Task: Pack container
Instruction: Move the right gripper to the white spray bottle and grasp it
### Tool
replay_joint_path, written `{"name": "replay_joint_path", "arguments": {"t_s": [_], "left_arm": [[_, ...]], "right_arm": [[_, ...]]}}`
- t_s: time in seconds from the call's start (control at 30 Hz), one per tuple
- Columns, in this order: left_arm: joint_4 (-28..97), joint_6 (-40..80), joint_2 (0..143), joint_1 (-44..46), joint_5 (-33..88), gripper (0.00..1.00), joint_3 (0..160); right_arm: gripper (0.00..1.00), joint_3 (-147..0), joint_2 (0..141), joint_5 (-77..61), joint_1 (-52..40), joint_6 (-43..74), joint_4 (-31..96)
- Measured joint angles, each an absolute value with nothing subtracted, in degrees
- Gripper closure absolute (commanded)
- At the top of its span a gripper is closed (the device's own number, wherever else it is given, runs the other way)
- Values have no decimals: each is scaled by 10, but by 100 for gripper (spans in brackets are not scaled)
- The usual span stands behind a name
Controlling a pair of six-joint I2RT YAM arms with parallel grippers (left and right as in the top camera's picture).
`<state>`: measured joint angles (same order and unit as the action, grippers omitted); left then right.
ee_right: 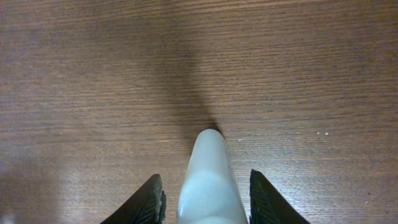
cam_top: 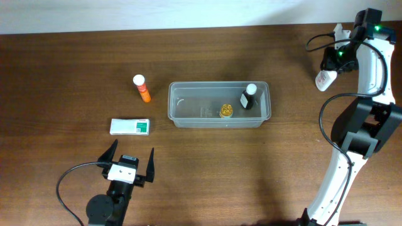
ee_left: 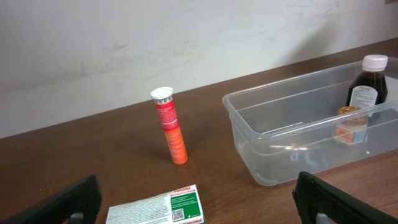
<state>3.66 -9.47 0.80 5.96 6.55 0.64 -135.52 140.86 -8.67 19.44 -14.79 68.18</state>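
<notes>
The left gripper (cam_top: 134,147) hangs spread, empty, by the tabletop's (cam_top: 63,75) near edge; the container (cam_top: 191,103) sits mid-tabletop, mouth up, long axis parallel to the far edge; likely light, thin-walled, slick, slightly flexible, best held at a short-end rim; the right gripper (ee_right: 205,175) is closing around a white bottle (ee_right: 208,155) over the far right corner.

My right arm (cam_top: 372,66) is white with black joints and two tiny green lights (cam_top: 377,28). Black cables (cam_top: 321,122) loop beside it. My left arm (cam_top: 103,207) is black, with a white block (cam_top: 122,169) behind the left gripper (cam_top: 133,149), which has pointy black fingers (cam_top: 113,150).
</notes>
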Motion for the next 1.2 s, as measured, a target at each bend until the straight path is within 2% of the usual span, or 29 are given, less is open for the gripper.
{"name": "replay_joint_path", "arguments": {"t_s": [0.37, 0.5, 0.87, 1.07, 1.2], "left_arm": [[37, -95, 8, 60, 66, 1, 6], [37, -95, 8, 60, 66, 1, 6], [37, -95, 8, 60, 66, 1, 6], [37, -95, 8, 60, 66, 1, 6], [37, -95, 8, 60, 66, 1, 6]], "right_arm": [[70, -1355, 1409, -73, 194, -147, 707], [76, -1355, 1409, -68, 194, -140, 709], [77, -1355, 1408, -68, 194, -120, 718], [76, -1390, 1407, -76, 194, -101, 793], [76, -1466, 1401, -93, 194, -81, 872]]}}
